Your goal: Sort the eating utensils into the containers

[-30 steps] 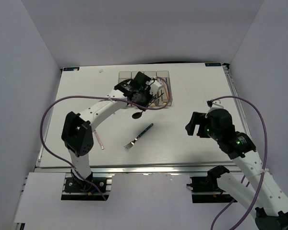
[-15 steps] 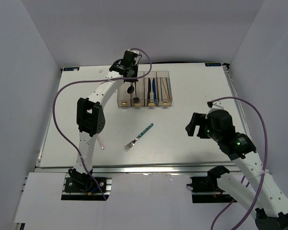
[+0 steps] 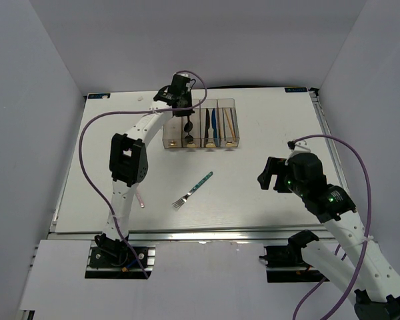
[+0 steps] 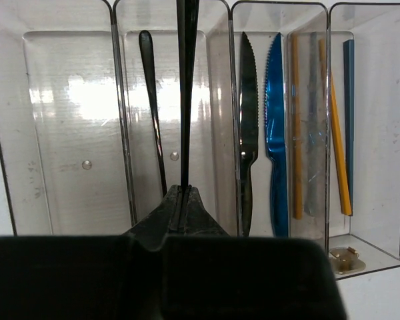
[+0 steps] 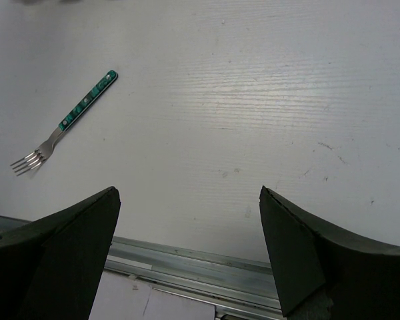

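Where four bins point(image 4: 60, 133) join, two knives point(image 4: 278, 133) lie.

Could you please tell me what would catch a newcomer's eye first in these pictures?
The left gripper, shut on a black spoon, is stretched to the clear bins at the far side of the table, over the one holding another spoon. A teal-handled fork lies mid-table, and the right gripper hangs open to its right.

clear bin point(image 4: 67, 133): four, joined; black spoon point(image 4: 150, 100): two; knife point(image 4: 248, 120): two; chopstick point(image 4: 335, 133): four; teal fork point(image 5: 83, 107): one; pink-handled piece point(image 3: 139, 197): one.
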Tool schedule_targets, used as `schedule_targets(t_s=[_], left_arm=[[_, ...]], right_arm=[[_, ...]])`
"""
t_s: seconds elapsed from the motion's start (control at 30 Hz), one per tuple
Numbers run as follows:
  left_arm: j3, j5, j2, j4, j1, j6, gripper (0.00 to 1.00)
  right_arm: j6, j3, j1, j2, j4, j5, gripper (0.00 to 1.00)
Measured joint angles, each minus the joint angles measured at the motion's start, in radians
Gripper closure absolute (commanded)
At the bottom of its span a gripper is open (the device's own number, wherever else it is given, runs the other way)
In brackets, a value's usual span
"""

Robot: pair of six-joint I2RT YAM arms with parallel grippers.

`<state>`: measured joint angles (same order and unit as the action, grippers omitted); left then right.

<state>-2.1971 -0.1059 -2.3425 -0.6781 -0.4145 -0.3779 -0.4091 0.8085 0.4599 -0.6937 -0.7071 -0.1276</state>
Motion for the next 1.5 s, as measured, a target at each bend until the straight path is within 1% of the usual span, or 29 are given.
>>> schedule_targets(t_s=[0.2,0.27,0.37,0.57,0.6,0.7,0.77,0.8,0.9,0.93,1.0,1.03,1.1,1.13,1.17,1.27,1.37,1.4,1.5], left_arm=[[0.033,0.021,0.000,0.011,0.000,-0.031,1.00],[0.040,0.030,0.000,0.011,0.000,-0.035,0.96],[0.044,0.043,0.000,0.011,0.000,-0.045,0.95],[0.049,0.061,0.000,0.008,0.000,-0.053,0.86],[0.051,0.064,0.000,0.008,0.000,-0.053,0.80],[0.058,0.072,0.000,0.002,0.000,-0.056,0.72],[0.058,0.078,0.000,0.002,0.000,-0.060,0.68],[0.058,0.081,0.000,0.002,0.000,-0.060,0.63],[0.058,0.089,0.000,0.000,0.000,-0.064,0.56],[0.058,0.089,0.000,-0.001,0.000,-0.064,0.51],[0.058,0.089,0.001,-0.003,0.000,-0.064,0.48],[0.058,0.090,0.002,-0.003,0.000,-0.065,0.43],[0.060,0.091,0.010,-0.008,0.000,-0.055,0.35],[0.064,0.096,0.020,-0.011,0.000,-0.048,0.29],[0.074,0.103,0.033,-0.009,0.000,-0.041,0.02],[0.139,0.124,0.111,-0.011,-0.001,-0.008,0.02],[0.245,0.134,0.232,-0.035,-0.010,0.053,0.02],[0.286,0.134,0.275,-0.040,-0.018,0.072,0.02],[0.476,0.101,0.434,-0.043,-0.063,0.119,0.02]], right_arm=[[0.002,0.000,0.000,-0.001,-0.001,0.000,0.11],[0.002,-0.001,0.000,-0.002,-0.001,0.000,0.11],[0.002,-0.001,0.000,-0.002,-0.001,0.000,0.11],[0.002,-0.002,0.000,-0.002,-0.001,0.001,0.11],[0.002,-0.002,0.000,-0.002,-0.001,0.001,0.11],[0.002,-0.004,0.000,-0.002,-0.001,0.002,0.11],[0.002,-0.005,0.000,-0.002,-0.002,0.003,0.11],[0.002,-0.005,0.000,-0.002,-0.002,0.003,0.11],[0.002,-0.005,0.000,-0.002,-0.002,0.004,0.11],[0.002,-0.005,0.000,-0.002,-0.002,0.004,0.11],[0.002,-0.005,0.000,-0.002,-0.002,0.004,0.11],[0.002,-0.005,0.000,-0.003,-0.002,0.004,0.11],[0.002,-0.005,0.000,-0.004,-0.002,0.004,0.11],[0.002,-0.005,0.000,-0.004,-0.002,0.004,0.11],[0.002,-0.005,0.000,-0.005,-0.002,0.004,0.11],[0.002,-0.005,0.000,-0.005,-0.002,0.005,0.11],[0.002,-0.005,0.000,-0.005,-0.002,0.010,0.11],[0.002,-0.005,0.000,-0.005,-0.002,0.012,0.11],[0.003,-0.005,0.000,-0.003,-0.002,0.024,0.11]])
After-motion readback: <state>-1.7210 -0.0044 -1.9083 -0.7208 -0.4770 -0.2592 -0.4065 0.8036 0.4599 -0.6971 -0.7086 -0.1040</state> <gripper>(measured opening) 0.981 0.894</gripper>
